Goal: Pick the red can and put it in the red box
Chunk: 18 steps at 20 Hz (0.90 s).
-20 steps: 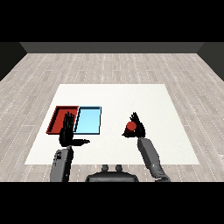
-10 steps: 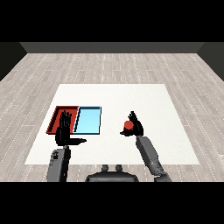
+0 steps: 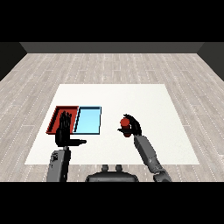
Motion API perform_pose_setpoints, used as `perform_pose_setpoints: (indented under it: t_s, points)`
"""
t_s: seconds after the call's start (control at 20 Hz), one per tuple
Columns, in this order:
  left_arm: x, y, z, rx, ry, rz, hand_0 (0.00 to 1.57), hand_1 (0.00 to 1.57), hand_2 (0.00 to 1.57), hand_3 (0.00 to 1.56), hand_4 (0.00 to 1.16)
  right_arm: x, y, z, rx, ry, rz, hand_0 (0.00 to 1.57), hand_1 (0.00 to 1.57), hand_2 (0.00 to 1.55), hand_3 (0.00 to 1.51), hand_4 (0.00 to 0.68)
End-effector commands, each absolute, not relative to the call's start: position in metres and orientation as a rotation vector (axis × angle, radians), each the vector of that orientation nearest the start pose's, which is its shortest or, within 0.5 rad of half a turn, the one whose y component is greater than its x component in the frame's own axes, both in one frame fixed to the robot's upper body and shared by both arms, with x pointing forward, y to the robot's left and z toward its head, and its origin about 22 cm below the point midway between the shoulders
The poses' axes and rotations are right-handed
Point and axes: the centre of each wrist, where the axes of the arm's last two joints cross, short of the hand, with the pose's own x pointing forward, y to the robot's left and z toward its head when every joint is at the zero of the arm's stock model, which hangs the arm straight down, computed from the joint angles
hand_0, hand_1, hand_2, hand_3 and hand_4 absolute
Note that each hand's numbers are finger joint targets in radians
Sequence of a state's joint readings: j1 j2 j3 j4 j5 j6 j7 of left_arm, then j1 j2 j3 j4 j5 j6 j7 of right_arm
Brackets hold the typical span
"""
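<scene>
Spreading across most of the grey plank floor (image 3: 109, 70), the white table (image 3: 144, 100) was the biggest thing in the head view, a broad pale sheet that narrowed toward the far side. On its left part lay the two trays side by side, touching along one long edge: the red tray (image 3: 56, 119) on the outside and the light blue tray (image 3: 89, 120) just to its right, nearer the table's middle. Both trays held nothing that could be seen. The left forearm (image 3: 57, 164) rose from the lower left corner, grey and nearly upright, and the right forearm (image 3: 148, 153) slanted up and inward from the lower right. The left hand (image 3: 64, 133) stood with its fingers straight and pointing away from the robot, the thumb stuck out sideways to the right; it held nothing, and its fingertips overlapped the far part of the red tray in this view. The right hand (image 3: 133, 127) was curled around the red can (image 3: 126, 125), fingers wrapped over its far and right side. The can sat in that grasp to the right of the light blue tray and apart from it, well away from the red tray. Whether the can rested on the table or hung above it could not be told.
</scene>
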State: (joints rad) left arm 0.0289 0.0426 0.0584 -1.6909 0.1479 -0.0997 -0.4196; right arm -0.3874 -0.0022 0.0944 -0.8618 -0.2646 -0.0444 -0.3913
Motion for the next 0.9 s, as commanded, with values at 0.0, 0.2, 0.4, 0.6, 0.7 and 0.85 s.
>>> perform_pose_setpoints:
  t_s: [0.0,0.2,0.4,0.6,0.7,0.85]
  points:
    - [0.230,0.247,0.003,-0.080,-2.090,0.069,0.00,0.00,0.00,0.00,0.00,0.306,-0.162,-0.083,0.106,-1.521,0.013,1.53,1.53,1.48,1.43,0.573]
    - [0.228,0.244,0.005,-0.094,-2.089,0.078,0.00,0.00,0.00,0.00,0.00,0.302,-0.169,-0.084,0.073,-1.537,0.042,1.54,1.54,1.47,1.42,0.575]
    - [0.226,0.241,0.009,-0.116,-2.104,0.101,0.00,0.00,0.00,0.00,0.00,0.314,-0.162,-0.086,0.047,-1.509,0.093,1.53,1.53,1.47,1.42,0.551]
    - [0.246,0.248,0.013,-0.085,-2.081,0.077,0.00,0.00,0.00,0.00,0.00,0.316,-0.156,-0.065,0.046,-1.511,0.076,1.53,1.53,1.47,1.41,0.546]
    - [0.237,0.254,0.025,-0.098,-2.076,0.079,0.00,0.00,0.00,0.00,0.00,0.315,-0.171,-0.053,0.040,-1.532,0.058,1.55,1.55,1.47,1.41,0.552]
    - [0.234,0.239,0.017,-0.110,-2.079,0.084,0.00,0.00,0.00,0.00,0.00,0.329,-0.161,-0.053,0.011,-1.543,0.066,1.55,1.55,1.47,1.41,0.558]
